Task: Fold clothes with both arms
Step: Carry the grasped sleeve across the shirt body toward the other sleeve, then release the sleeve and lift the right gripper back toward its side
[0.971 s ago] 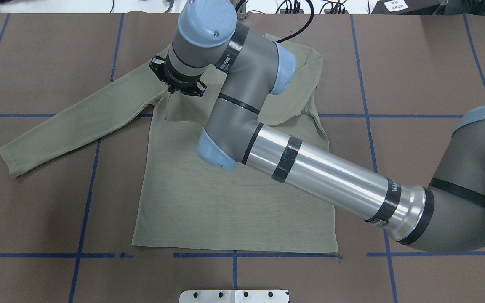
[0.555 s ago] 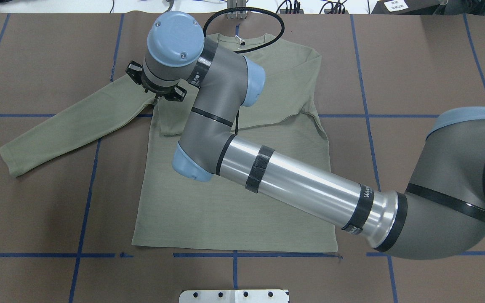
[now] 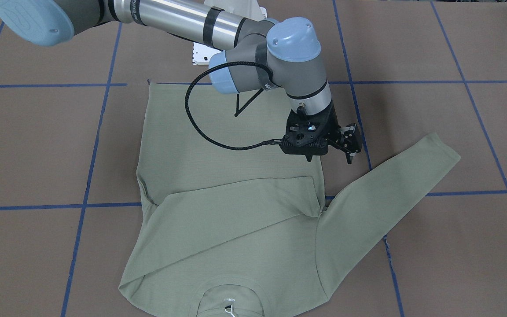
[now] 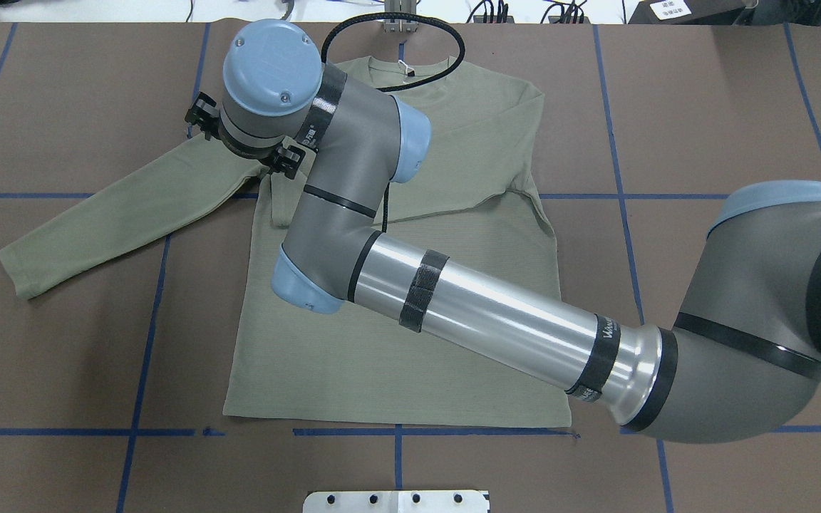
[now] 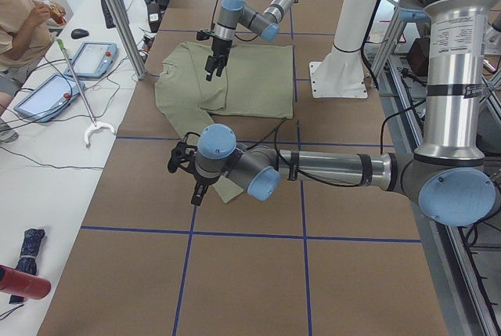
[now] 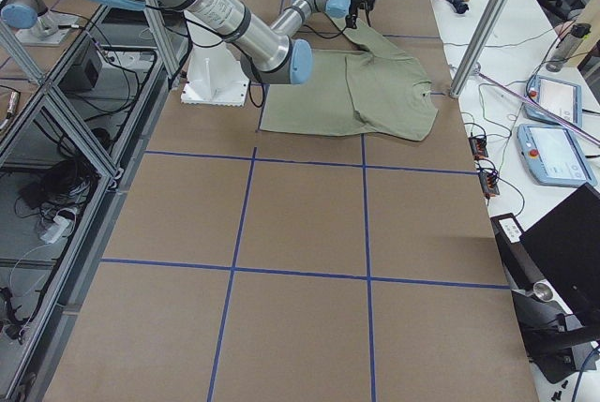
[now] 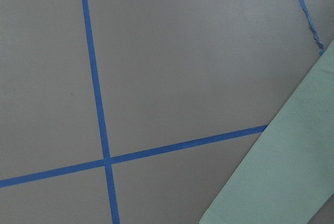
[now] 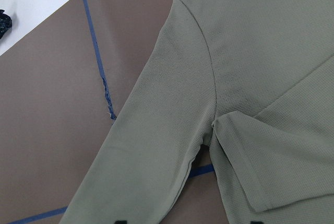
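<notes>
Sage shirt (image 4: 396, 356) under spread right claw (image 3: 310, 149); left claw (image 5: 196, 193) side-view only, state unclear.

The pale sage-green long-sleeved knit shirt (image 4: 382, 370) is one plain colour, finely ribbed (its small neck tag (image 4: 403, 68) is white). The flat brown paper-covered table (image 4: 703, 107) carries a grid of blue tape lines (image 4: 667, 196). The grey-and-silver jointed robot arm (image 4: 496, 320) has light-blue joint caps (image 4: 271, 57) and black bands (image 4: 416, 293).
</notes>
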